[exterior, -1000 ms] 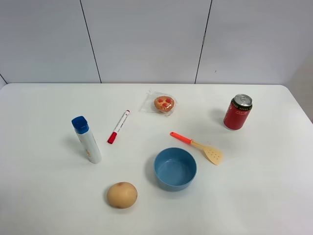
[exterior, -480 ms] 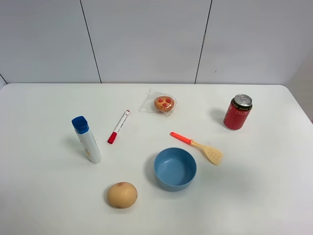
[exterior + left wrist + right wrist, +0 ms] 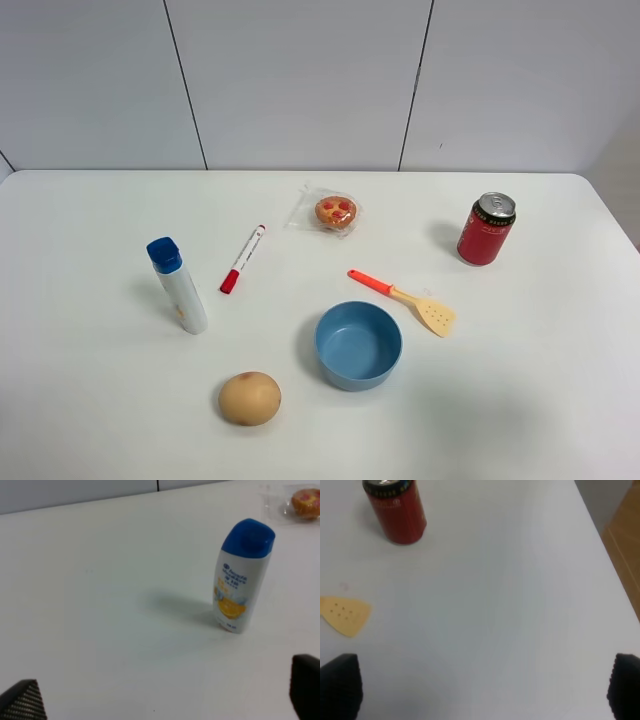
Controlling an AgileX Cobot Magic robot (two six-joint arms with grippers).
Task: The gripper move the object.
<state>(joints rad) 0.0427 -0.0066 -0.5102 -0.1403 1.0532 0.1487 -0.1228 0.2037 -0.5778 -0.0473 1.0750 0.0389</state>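
The object is a small round golden-brown pastry (image 3: 336, 211) with red spots, in clear plastic wrap, lying at the back middle of the white table (image 3: 90, 400). It also shows in the left wrist view (image 3: 306, 502), far beyond a shampoo bottle. Neither gripper shows in the exterior high view. My left gripper (image 3: 162, 700) is open and empty, with only its dark fingertips (image 3: 22, 700) in view, well short of the pastry. My right gripper (image 3: 482, 690) is open and empty above the table's right side, far from the pastry.
A white shampoo bottle (image 3: 178, 285) with a blue cap stands at the left. A red marker (image 3: 242, 258), a blue bowl (image 3: 358, 345), an orange-handled spatula (image 3: 405, 298), a red can (image 3: 486, 229) and a tan ball (image 3: 249, 398) are spread around. The table's right edge (image 3: 600, 540) is near the right gripper.
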